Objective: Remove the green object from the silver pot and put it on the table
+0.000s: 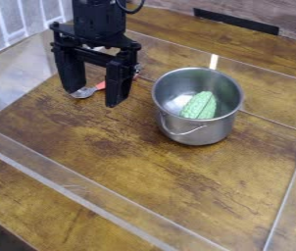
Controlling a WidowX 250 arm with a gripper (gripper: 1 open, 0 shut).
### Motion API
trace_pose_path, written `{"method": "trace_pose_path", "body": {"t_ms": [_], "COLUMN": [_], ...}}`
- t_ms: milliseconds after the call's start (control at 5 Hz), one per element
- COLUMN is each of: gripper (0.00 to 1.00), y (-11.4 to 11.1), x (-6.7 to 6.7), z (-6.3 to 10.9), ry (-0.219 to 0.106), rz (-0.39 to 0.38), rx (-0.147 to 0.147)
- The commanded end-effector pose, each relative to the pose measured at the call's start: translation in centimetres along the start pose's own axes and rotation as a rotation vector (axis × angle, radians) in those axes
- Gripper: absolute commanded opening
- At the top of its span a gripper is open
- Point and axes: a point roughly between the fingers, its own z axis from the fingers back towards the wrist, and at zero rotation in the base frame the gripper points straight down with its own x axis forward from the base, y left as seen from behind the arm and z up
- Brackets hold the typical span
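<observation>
On the dark brown table point(124, 157), the silver pot point(222, 134) is standing upright at about three o'clock from the middle of the view, its thin wire handle hanging on the near side. The green object point(199, 105) is lying inside, tilted. Toward eleven o'clock, the gripper point(94, 100) is hovering with released jaws, apart from the pot. The red-handled spoon point(82, 93) is resting partly hidden behind it.

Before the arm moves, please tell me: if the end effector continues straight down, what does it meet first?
Probably the bare wooden tabletop: the end effector points down beside the silver pot, not over it. Its height is unclear from this single view.
</observation>
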Motion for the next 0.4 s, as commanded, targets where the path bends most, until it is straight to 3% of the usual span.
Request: {"method": "trace_pose_path", "body": {"t_ms": [0, 200], "gripper": [1.00, 1.00], "y": [-0.2, -1.6], "x": [-0.3, 0.6], "z": [-1.2, -1.5], "ry": [0.037, 0.034], "rz": [0.004, 0.049], "rx": [-0.004, -0.013]}}
